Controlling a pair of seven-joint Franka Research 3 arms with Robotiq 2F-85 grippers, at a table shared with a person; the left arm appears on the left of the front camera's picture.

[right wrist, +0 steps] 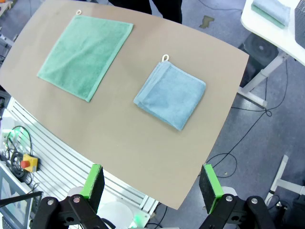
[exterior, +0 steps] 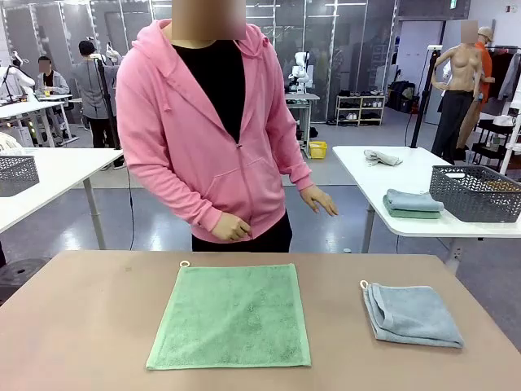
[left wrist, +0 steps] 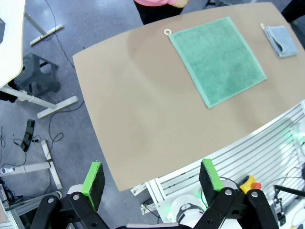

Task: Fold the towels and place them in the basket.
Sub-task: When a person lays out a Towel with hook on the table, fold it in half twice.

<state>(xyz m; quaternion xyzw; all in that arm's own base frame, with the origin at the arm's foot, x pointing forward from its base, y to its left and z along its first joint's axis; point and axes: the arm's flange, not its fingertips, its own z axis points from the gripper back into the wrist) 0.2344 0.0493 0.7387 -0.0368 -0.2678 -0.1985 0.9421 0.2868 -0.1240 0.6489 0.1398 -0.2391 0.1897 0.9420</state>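
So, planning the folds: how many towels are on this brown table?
2: a green towel spread flat mid-table, and a blue-grey towel folded at the robot's right. None look hidden.

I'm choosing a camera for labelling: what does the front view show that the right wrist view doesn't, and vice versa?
Front view: the person's pink hoodie and a hand. Right wrist view: the right gripper, fingers open, and a red button below the table. Both: the green towel spread flat and the blue-grey towel folded, apart on the table.

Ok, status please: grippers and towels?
Left gripper open, right gripper open, both empty. Green towel flat; blue towel folded. Person at far edge, not touching towels.
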